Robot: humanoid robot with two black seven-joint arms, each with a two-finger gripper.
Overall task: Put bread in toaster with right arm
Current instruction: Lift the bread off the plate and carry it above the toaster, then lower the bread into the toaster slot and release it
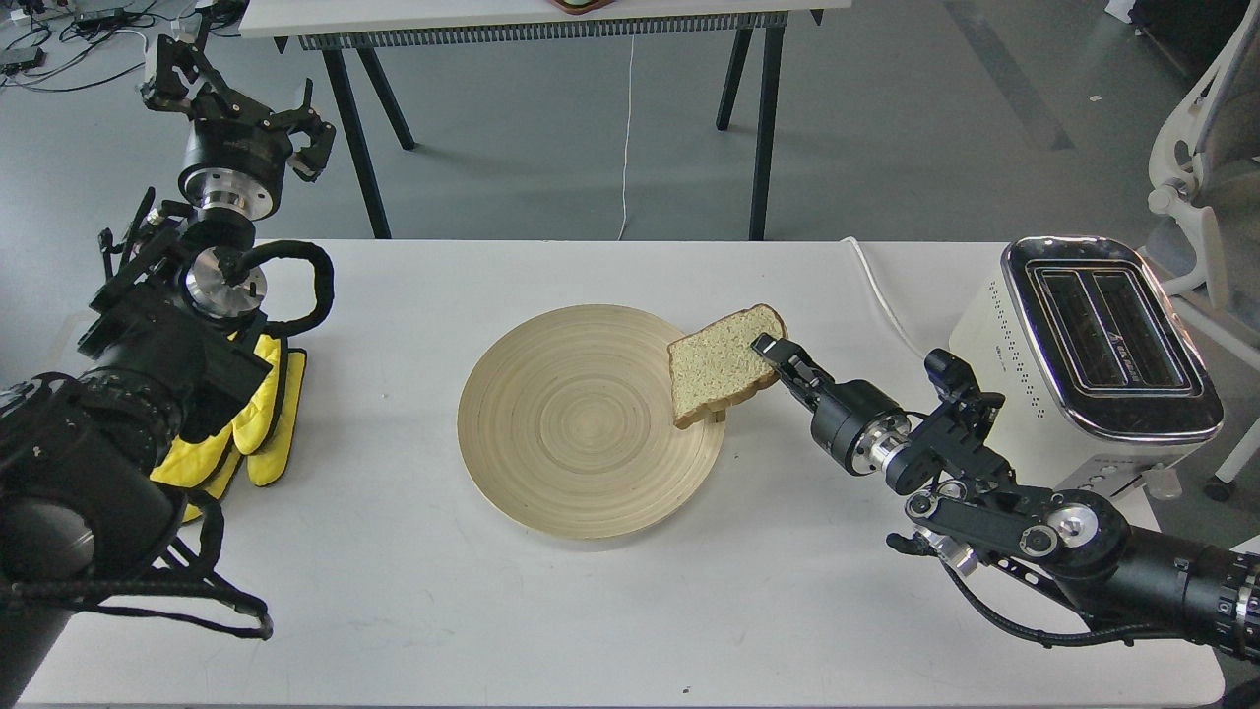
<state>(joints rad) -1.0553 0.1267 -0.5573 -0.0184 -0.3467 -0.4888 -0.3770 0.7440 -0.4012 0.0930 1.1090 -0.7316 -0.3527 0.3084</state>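
Note:
The bread (721, 362), a pale slice with a brown crust, is lifted and tilted above the right rim of the round wooden plate (561, 423). My right gripper (771, 356) is shut on the slice's right edge. The cream-white toaster (1093, 364) with a chrome top and two open slots stands at the table's right end, to the right of the gripper. My left gripper (258, 110) is raised at the far left, beyond the table's back edge, fingers spread and empty.
Yellow mitts (258, 423) lie at the table's left under my left arm. The toaster's white cord (886, 300) runs across the table behind my right gripper. A second table (551, 20) stands behind, and a white chair (1206, 148) at the far right.

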